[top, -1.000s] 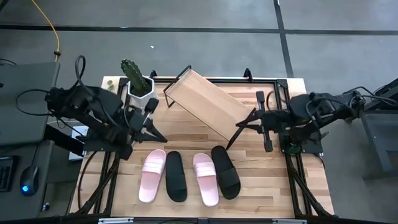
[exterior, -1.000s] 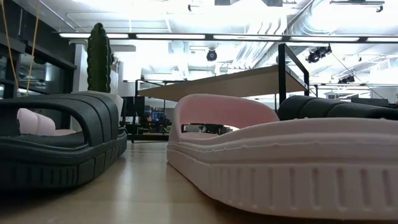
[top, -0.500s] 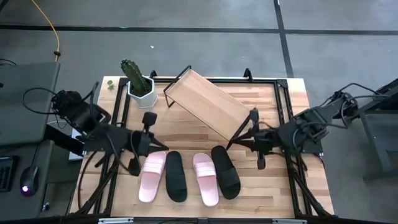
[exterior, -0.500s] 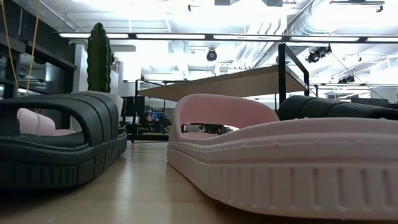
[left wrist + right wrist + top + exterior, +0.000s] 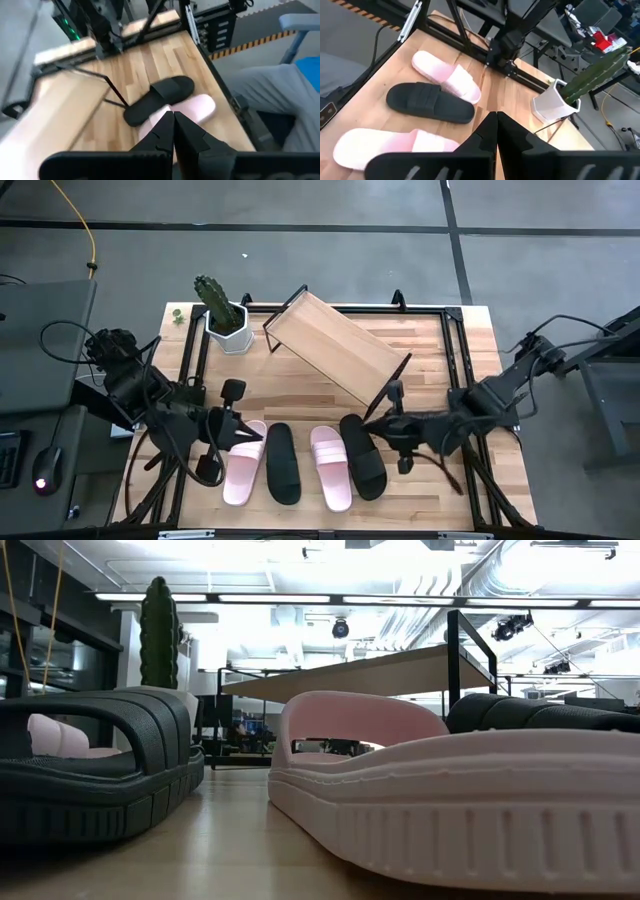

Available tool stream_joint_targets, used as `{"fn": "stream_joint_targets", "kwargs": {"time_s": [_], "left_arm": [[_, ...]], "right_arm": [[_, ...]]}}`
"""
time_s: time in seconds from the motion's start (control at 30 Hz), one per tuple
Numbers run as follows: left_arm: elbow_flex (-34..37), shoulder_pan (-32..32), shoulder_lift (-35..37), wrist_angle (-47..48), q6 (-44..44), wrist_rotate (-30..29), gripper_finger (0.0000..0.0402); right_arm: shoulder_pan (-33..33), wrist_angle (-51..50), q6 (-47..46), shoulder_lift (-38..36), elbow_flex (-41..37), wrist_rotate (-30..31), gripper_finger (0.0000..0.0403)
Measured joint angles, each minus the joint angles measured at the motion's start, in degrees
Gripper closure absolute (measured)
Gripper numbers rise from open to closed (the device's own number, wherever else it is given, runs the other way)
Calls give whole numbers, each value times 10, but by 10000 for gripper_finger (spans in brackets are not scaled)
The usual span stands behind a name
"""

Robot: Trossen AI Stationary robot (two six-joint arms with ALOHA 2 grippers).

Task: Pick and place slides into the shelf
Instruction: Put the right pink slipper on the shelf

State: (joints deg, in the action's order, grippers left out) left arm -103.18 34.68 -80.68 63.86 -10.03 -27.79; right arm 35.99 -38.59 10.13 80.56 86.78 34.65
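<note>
Slides (image 5: 305, 465) lie in a row of four just between the two claws, left gripper (image 5: 232, 438) and right gripper (image 5: 372, 423), both pinched narrow and empty, probably poised to pick the outer ones.

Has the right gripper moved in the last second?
Yes. The right gripper has swung from beside the shelf toward the slide row, now over the right black slide.
</note>
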Motion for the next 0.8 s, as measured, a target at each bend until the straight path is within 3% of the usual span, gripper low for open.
{"fn": "stream_joint_targets", "kwargs": {"time_s": [0.17, 0.8], "left_arm": [[0, -1, -6, 41, -51, 4, 401], [0, -1, -55, 45, -55, 58, 401]], "right_arm": [[18, 0, -26, 23, 0, 5, 402], [43, -19, -124, 121, 0, 27, 402]]}}
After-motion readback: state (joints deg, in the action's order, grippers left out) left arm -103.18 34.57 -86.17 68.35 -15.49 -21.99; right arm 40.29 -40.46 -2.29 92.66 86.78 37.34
